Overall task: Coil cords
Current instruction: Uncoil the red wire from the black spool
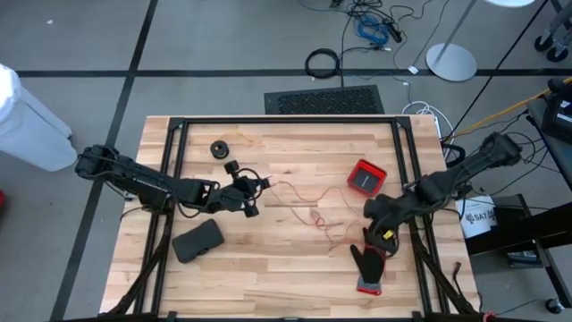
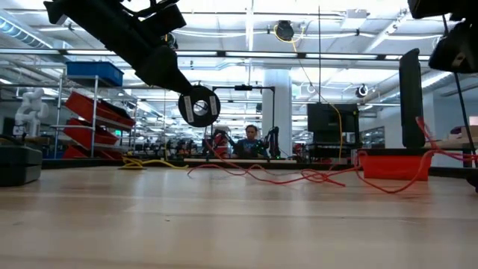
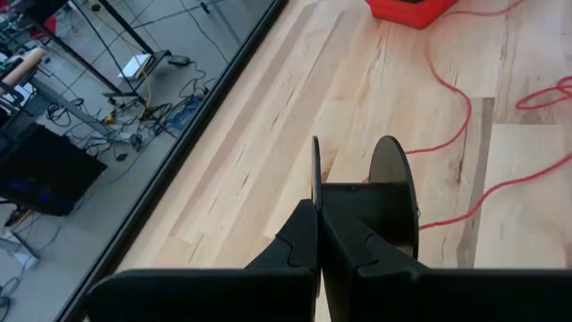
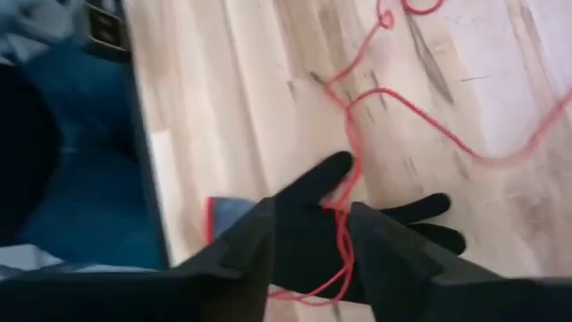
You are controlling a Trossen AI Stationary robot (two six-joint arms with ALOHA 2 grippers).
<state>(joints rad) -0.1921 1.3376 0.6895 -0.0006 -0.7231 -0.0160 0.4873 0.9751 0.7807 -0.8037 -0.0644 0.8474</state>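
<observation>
Two arms are over the wooden surface point(image 1: 295, 268), one on each side. Out past the left pincer's elbow side lies a dark flat pad point(image 1: 197, 241). Beyond the right pincer, further in over the surface, sits a red box point(image 1: 366, 177). Directly under the right pincer lies a black glove point(image 4: 357, 228) with a red cuff, fingers fanned out flat on the wood.

Now the left pincer point(image 1: 243, 186): its fingers are pressed together on the rim of a small black spool point(image 3: 391, 192), lifted clear of the surface and hanging face-on in the low view. A second black spool point(image 1: 219, 148) rests flat on the wood, off on the far side of the left pincer and apart from it.

From the held spool the red cord point(image 1: 308, 206) runs loose in squiggles across the surface toward the right pincer, and its tail crosses over the glove between that pincer's fingers.

And the right pincer point(image 1: 382, 234) hovers well above the glove, fingers spread, with the cord lying in the gap and nothing pinched.
</observation>
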